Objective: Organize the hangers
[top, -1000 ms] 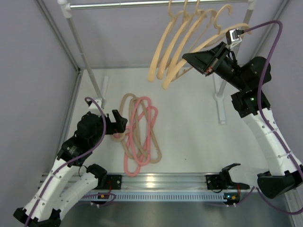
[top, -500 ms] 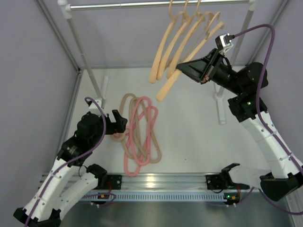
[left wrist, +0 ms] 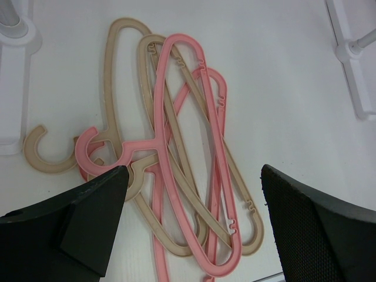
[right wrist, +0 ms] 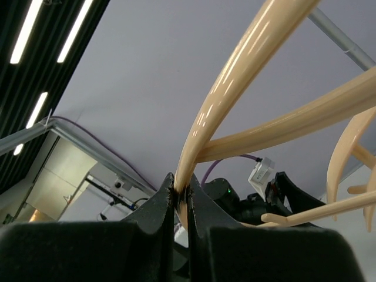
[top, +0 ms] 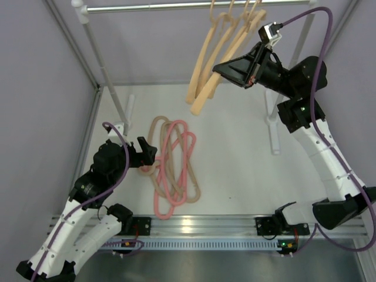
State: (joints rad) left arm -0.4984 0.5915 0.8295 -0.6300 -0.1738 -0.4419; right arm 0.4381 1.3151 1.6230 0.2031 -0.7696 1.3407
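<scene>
Right fingers (right wrist: pixel 158 211) pinched pale peach plastic hanger (right wrist: pixel 235 76) just under grey metal rail (top: pixel 176 6), likely for hooking | left fingers (left wrist: pixel 94 211) gaped empty above pink/beige plastic hanger pile (left wrist: pixel 155 141) on bench (top: pixel 235 153), well below rail, probably next pickup.

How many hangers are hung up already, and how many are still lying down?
Done: about three peach hangers hang on the rail. In hand: the right tool pinches a fourth peach hanger up by the rail; I can't tell whether its hook is on. Left: two pink and two tan hangers lie tangled on the table, with the left tool open above them.
</scene>
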